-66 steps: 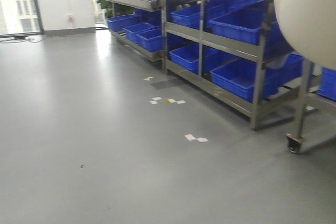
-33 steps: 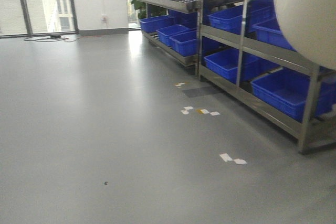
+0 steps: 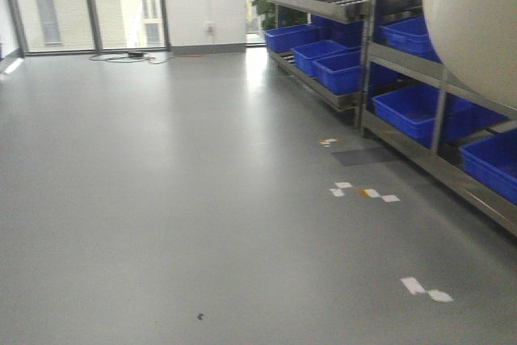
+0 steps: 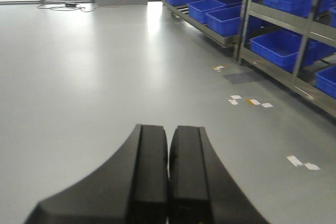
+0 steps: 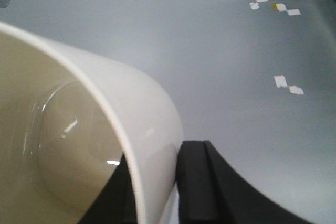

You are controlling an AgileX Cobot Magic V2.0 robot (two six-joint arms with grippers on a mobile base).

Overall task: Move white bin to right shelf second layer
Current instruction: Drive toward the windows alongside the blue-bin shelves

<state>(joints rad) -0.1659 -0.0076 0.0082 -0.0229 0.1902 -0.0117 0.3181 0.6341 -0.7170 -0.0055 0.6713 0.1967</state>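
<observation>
White bin [image 5: 131,114] gripped by its wall in the right tool [image 5: 157,182].
Left tool [image 4: 168,174] closed, empty, over grey floor [image 4: 79,77].

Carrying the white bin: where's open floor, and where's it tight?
Open: grey floor between the windows and the tape marks. Tight: right side, steel racks full of blue crates. The white bin hides the upper right.

White bin [image 5: 134,103] wall between black fingers [image 5: 198,182] of the right end effector [image 5: 157,184], over grey floor [image 5: 184,40]
</observation>
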